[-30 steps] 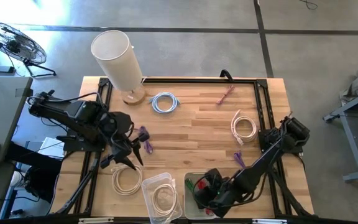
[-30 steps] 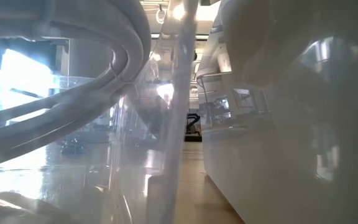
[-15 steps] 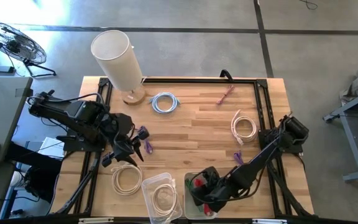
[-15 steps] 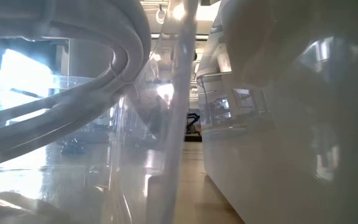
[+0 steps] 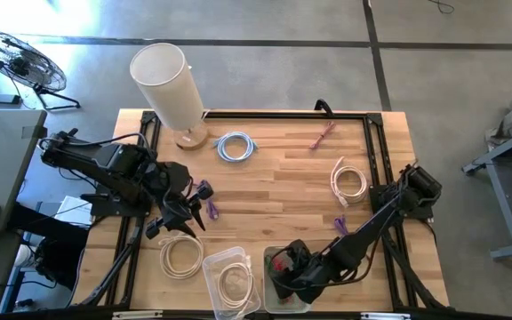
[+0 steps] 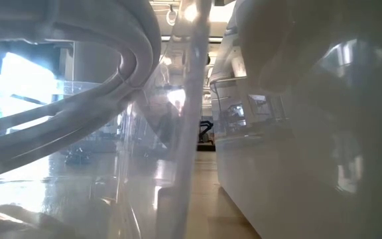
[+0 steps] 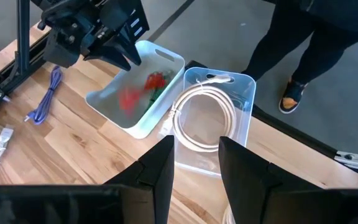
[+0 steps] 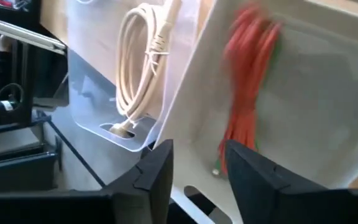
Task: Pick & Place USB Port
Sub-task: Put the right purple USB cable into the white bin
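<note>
High view, from the left edge across: a fan [image 5: 20, 60] stands on the floor at upper left, and a white lamp [image 5: 167, 84] rises from the upper left corner of the wooden surface [image 5: 274, 178]. The left hand [image 5: 185, 218] hangs at left of centre over a small purple cable [image 5: 207, 200], its fingers a little apart and nothing visibly between them. Just below it lies a cream coil [image 5: 180, 256]. Above centre is a pale blue coil [image 5: 236, 147].

At the lower middle sit two bins side by side: a clear bin [image 5: 229, 280] with a cream cable [image 7: 204, 118] coiled inside, and to its right a white bin [image 7: 135, 93] where a red cable [image 7: 151, 84] rests beside something green. The right hand [image 5: 283, 277] is low over that white bin; its fingers [image 8: 157, 171] stand apart with nothing gripped, the red cable lying loose below.

Further right lie another purple cable [image 5: 340, 224], a white coil [image 5: 348, 182] and, toward the upper right, a pink cable [image 5: 323, 135].

A person's dark legs and a shoe [image 7: 289, 96] show beyond the bins in the left wrist view.
</note>
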{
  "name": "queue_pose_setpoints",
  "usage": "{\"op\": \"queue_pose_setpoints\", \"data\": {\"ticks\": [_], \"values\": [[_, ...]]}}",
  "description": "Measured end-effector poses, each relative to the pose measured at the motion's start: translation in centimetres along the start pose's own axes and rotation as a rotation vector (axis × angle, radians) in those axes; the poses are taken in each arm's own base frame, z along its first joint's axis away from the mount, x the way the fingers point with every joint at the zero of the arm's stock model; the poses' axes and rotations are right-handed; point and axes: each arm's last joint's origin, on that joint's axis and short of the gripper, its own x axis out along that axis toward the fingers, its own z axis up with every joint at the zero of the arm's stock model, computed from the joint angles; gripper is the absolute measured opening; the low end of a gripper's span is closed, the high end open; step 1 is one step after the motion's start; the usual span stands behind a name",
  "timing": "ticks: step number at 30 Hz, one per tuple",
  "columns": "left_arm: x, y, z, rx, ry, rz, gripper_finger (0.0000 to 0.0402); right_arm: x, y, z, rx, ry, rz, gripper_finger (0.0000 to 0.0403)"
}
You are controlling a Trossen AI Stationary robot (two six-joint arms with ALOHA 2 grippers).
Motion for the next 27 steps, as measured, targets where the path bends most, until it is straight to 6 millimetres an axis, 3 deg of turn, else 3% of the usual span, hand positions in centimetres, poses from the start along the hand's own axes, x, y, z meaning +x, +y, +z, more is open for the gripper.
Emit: {"op": "queue_pose_setpoints", "data": {"ticks": [6, 13, 22, 27], "values": [[0.0, 0.0, 0.0, -0.004, 0.002, -0.001, 0.0122, 0.0, 0.2, 0.3, 0.002, 0.020, 0.010, 0.0149], [0.0, 0.0, -0.1, -0.018, 0.009, -0.004, 0.0122, -1.7, -0.3, 1.7, -0.013, 0.069, -0.077, 0.0126], [-0.1, -0.1, -0.2, -0.038, 0.035, 0.021, 0.0122, -7.7, -1.9, 4.2, -0.090, 0.062, -0.203, 0.0074], [-0.1, 0.0, -0.3, -0.062, 0.059, 0.064, 0.0122, -11.6, -4.2, 5.1, -0.094, 0.101, -0.375, 0.0052]]}}
